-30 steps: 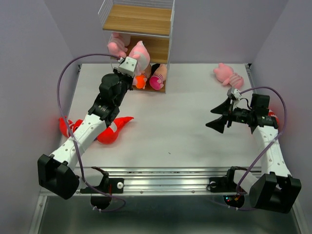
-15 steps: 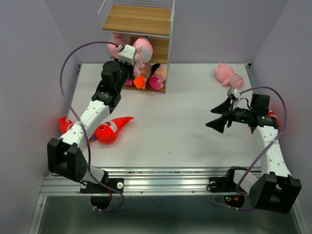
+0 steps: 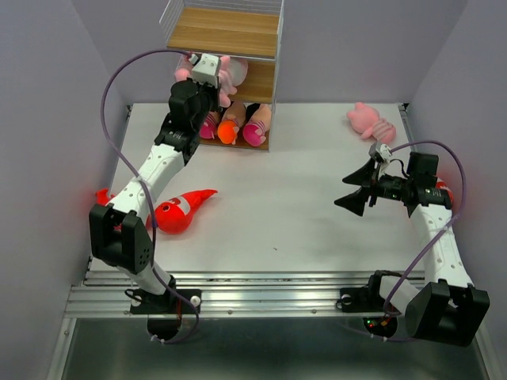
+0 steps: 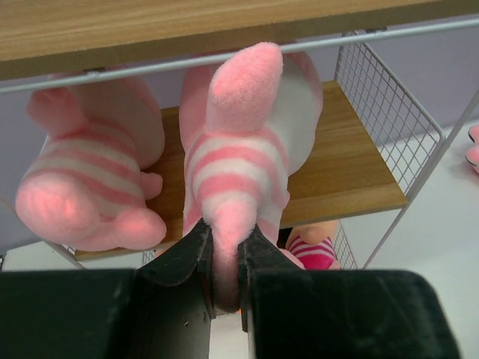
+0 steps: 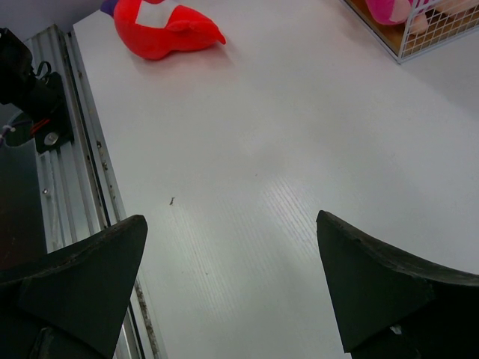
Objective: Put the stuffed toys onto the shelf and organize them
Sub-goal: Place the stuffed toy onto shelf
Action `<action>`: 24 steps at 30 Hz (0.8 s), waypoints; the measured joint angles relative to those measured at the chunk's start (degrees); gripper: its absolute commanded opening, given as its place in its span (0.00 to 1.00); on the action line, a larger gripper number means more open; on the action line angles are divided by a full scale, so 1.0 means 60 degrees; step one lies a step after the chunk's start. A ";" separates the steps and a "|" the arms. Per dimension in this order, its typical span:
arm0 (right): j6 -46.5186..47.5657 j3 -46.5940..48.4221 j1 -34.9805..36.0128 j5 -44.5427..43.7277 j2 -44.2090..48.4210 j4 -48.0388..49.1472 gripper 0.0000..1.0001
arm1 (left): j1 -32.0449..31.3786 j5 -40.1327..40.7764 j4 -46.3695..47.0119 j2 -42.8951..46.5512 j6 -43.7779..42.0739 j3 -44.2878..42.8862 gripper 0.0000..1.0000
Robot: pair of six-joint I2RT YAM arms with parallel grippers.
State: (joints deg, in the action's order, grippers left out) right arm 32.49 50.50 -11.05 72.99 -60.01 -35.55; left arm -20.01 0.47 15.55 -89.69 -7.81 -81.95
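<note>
The shelf stands at the back of the table. My left gripper is at its middle tier, shut on the striped leg of a pink animal that lies on the middle board. The left wrist view shows the gripper and a second pink animal to its left. Three dolls sit on the bottom tier. A red shark lies on the table, also in the right wrist view. A third pink animal lies at the back right. My right gripper is open and empty above the table.
A second red shark lies at the left, partly behind my left arm. Something red shows behind my right arm. Side walls stand close on both sides. A metal rail runs along the near edge.
My left gripper has moved back to the shelf's middle tier with the pink animal in it. The right arm has not moved.
</note>
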 measured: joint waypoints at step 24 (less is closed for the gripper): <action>0.0004 0.0000 0.0000 -0.0182 -0.0004 0.0004 1.00 | 0.0124 0.1661 -0.0178 -0.1668 0.0379 -0.1300 0.00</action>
State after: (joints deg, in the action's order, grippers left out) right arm 32.51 50.50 -11.05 71.90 -60.03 -35.53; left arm -19.27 10.44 14.48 -99.70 -5.54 -89.76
